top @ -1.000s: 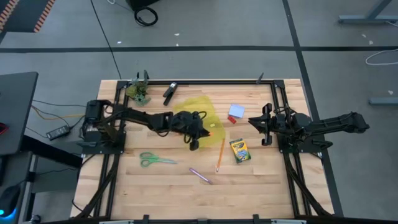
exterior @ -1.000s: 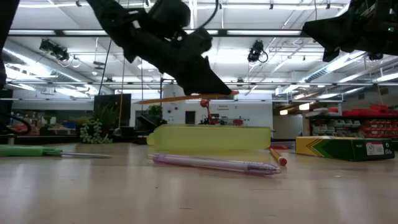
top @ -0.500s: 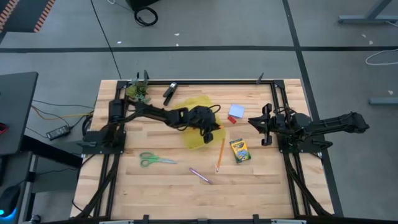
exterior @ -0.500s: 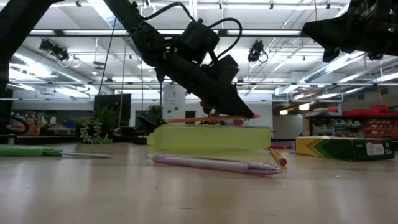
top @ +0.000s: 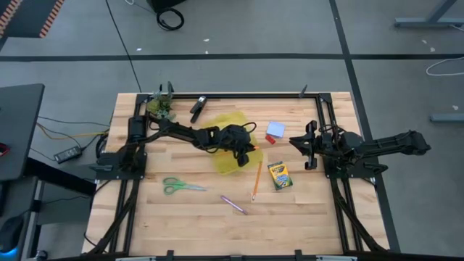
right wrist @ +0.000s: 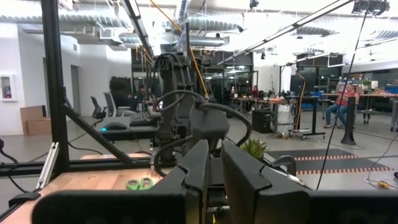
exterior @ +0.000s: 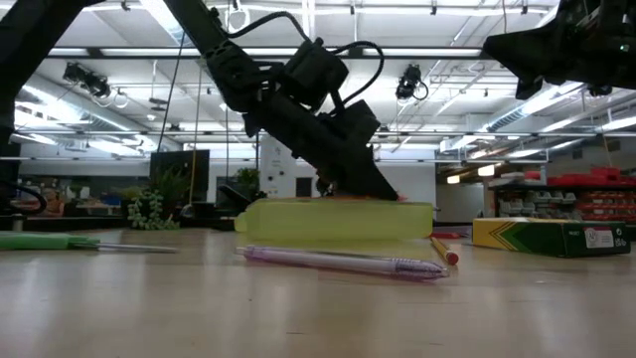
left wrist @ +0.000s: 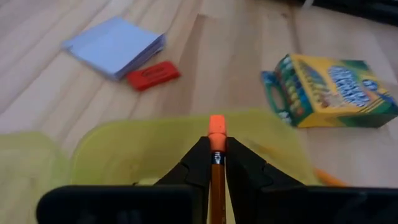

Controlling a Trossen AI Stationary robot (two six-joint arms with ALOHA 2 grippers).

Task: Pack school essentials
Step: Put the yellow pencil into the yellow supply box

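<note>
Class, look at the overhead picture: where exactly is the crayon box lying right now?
In the high view the crayon box lies flat on the table's right half, just right of the loose orange pencil, below the blue notepad and near the waiting right gripper.

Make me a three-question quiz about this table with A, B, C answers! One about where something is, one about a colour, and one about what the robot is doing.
1. Where is the red eraser?
A. beside the blue notepad
B. inside the yellow case
C. under the scissors

2. What colour are the scissors' handles?
A. red
B. green
C. blue

3. What is the left end effector doing?
A. hanging open with nothing in it
B. gripping the crayon box
C. gripping an orange pencil over the yellow case

Answers:
1 A: the left wrist view shows the eraser right next to the notepad.
2 B: the high view shows green handles.
3 C: the left wrist view shows the pencil pinched between the fingers.
</note>
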